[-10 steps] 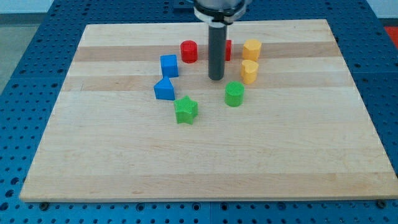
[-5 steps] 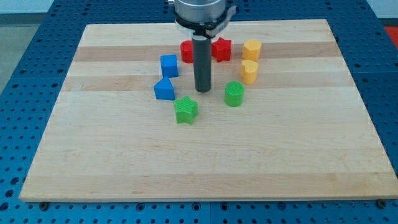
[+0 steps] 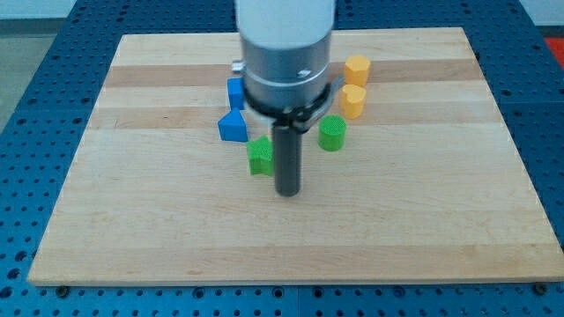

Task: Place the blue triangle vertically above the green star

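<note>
Since earlier, my tip has travelled down-view, resting just right-below the green star. No claw exists. Blue triangle: light, rigid; push its upper-left face.

Blocks crowd the upper middle of the desk

My tip sits just right of the green star; blue triangle, blue cube, green cylinder and two yellow blocks stand above.

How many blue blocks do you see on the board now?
2: a blue cube partly behind the arm, and the blue triangle just below it. The arm may hide others.
</note>
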Available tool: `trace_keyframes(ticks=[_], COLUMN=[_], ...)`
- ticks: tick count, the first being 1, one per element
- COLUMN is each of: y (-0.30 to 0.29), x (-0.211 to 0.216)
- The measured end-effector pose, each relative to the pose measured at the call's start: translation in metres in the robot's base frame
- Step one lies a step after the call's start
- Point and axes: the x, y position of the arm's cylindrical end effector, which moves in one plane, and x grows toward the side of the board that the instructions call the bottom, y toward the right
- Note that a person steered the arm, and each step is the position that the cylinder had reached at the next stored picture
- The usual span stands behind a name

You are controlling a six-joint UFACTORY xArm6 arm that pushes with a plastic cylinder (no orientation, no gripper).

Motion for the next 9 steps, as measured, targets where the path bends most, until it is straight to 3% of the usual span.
trace_keyframes(ticks=[1, 3, 5, 9], y=[-0.052, -0.125, -0.124, -0.123], x=[0.012, -0.039, -0.076, -0.101])
